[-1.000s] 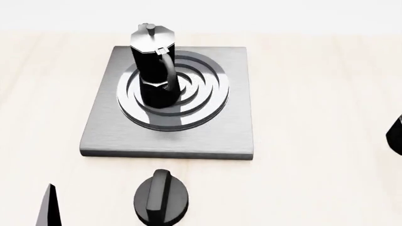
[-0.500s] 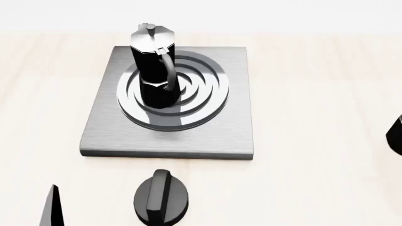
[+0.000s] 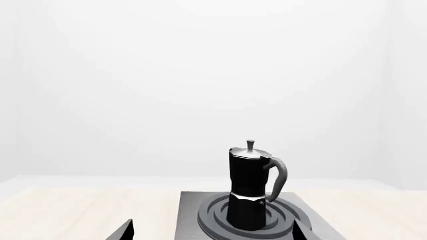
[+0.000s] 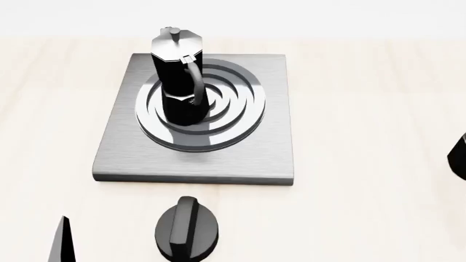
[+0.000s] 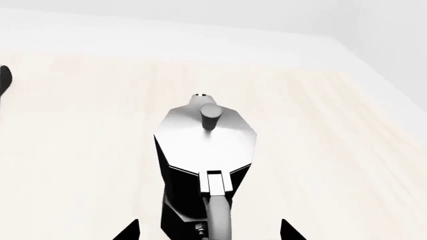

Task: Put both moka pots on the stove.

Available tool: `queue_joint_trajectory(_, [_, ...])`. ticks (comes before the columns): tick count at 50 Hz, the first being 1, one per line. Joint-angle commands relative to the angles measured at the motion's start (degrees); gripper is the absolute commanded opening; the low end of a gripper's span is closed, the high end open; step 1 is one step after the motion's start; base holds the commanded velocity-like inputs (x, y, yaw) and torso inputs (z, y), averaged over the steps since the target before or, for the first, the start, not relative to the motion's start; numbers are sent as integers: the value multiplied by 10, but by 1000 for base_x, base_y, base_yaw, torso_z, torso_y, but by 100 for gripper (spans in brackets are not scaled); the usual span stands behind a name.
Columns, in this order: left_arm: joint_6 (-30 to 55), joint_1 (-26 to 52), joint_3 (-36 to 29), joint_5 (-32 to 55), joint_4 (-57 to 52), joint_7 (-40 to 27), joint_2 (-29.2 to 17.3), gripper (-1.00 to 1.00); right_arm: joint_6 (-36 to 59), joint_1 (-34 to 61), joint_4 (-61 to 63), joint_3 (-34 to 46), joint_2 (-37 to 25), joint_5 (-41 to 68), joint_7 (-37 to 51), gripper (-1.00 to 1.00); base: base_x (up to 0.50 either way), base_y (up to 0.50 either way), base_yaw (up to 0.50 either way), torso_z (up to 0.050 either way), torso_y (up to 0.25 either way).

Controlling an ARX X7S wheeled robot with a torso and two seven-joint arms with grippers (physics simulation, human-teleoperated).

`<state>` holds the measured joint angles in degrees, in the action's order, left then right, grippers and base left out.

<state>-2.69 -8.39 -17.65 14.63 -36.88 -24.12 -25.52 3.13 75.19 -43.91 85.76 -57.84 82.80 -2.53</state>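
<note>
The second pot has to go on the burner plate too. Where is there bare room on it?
On the stove, one moka pot stands on the burner rings, left of centre. Free: the rings' right half and the plate's right strip, plus the front strip facing the dial knob. The back-left corner beside the pot is tight, and its handle juts toward the front.

Left end effector (image 3: 210, 231): black pointed fingertips; right end effector (image 5: 210, 231): same black wedges.

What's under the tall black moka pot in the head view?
The tall black moka pot stands on the grey square stove, over its ringed burner; the rings directly beneath are hidden.
</note>
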Motion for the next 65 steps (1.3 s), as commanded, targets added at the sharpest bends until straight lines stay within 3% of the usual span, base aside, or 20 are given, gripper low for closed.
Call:
queue_joint_trajectory(1, [0,0,-2,-5,0,-3,-1,100,-5,-9,-37,-3,17,2,-3,100,0,0,0,0,0])
queue_joint_trajectory(28, [2,3,-3,-4,0,-8,-4,100,-18,-38,-137,-7,79,5,-46,100,0,0,0,0,0])
queue_joint_trajectory(38, [3,4,-5,-7,0,-10,-5,100,-40,-47,-289,-13,157,3,-113,100,0,0,0,0,0])
queue_joint_trajectory(45, [1,5,-5,-7,5,-10,-5,100,-39,-51,-309,-20,173,4,-115,100,0,0,0,0,0])
queue_joint_trajectory(46, [1,5,-5,-7,4,-11,-5,100,-42,-54,-309,-21,173,3,-113,-100,0,0,0,0,0])
queue_joint_trajectory(65, [0,5,-7,-8,6,-13,-7,100,-55,-57,-309,-47,176,-16,-114,-100,1,0,0,0,0])
